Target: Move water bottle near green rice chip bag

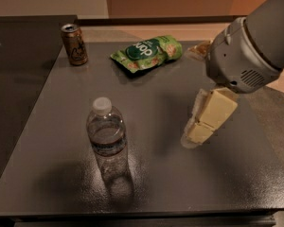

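The water bottle [107, 137] stands upright on the dark table [47, 164], left of centre, clear with a white cap and a dark label band. The green rice chip bag [146, 53] lies flat at the far side of the table, well beyond the bottle. My gripper [199, 126] hangs from the grey arm [248, 46] over the right half of the table, to the right of the bottle and apart from it. Its pale yellow fingers [213, 111] point down and to the left. Nothing is in it.
A brown-and-gold drink can [74, 44] stands at the far left corner of the table, left of the bag. The table's right edge [262, 122] runs beside a lighter floor. A darker surface [19, 79] adjoins the table on the left.
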### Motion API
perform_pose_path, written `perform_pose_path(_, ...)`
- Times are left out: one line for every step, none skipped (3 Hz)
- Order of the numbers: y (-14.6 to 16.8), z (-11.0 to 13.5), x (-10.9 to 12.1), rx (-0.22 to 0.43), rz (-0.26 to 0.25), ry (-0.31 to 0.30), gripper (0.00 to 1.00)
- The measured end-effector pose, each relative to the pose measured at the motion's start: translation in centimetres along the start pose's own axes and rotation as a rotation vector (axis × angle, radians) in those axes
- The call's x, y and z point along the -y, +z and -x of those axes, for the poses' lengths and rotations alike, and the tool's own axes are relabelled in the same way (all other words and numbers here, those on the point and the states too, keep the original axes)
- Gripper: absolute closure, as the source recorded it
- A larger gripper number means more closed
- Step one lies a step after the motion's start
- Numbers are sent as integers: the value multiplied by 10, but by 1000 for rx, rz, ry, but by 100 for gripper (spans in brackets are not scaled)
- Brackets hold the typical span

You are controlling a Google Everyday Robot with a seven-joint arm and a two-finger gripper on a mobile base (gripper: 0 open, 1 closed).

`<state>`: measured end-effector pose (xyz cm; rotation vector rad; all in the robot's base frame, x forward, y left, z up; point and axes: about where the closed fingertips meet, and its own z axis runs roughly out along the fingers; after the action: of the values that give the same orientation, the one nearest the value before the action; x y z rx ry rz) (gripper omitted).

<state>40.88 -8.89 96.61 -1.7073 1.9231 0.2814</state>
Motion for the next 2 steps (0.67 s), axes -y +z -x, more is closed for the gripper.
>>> perform_pose_path(37,27,-15,76,71,-33,0)
perform_pose_path(62,53,-37,143,162,-81,0)
